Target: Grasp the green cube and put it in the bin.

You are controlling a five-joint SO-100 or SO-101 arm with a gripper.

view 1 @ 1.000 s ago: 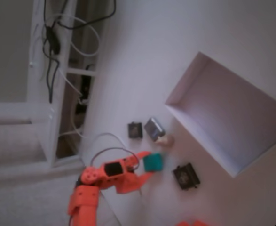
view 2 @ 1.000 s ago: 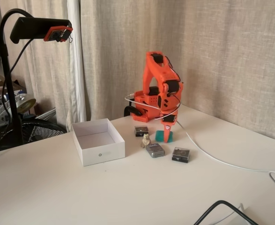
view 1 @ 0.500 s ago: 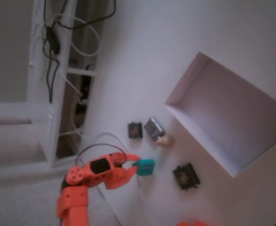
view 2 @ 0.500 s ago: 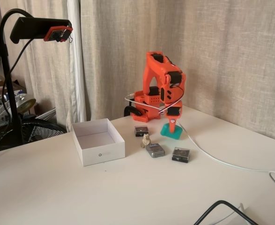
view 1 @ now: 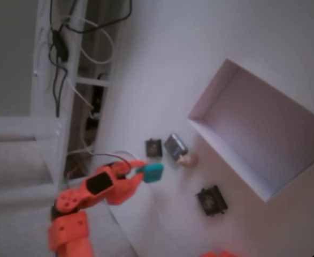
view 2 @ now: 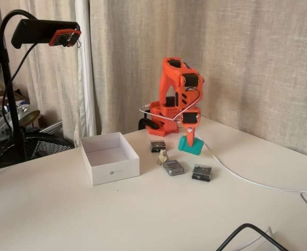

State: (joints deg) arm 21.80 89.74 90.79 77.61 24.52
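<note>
orange hand (view 2: 189, 144) now grips the green cube (view 2: 190, 147) clear of the tabletop (view 2: 143, 209), raised from where it sat a second ago, so the pickup looks done and the carry to the bin (view 2: 109, 157) remains.

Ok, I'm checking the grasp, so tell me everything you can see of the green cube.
The green cube is a small, plain teal block with rounded corners, unmarked, its surface matte. It is clamped in the orange end effector, whose fingers close on its top, and hangs tilted, lifted clear of the white table. In the other fixed view the cube sits at the fingertips, near one dark block and apart from the bin. Nothing else touches it.
</note>
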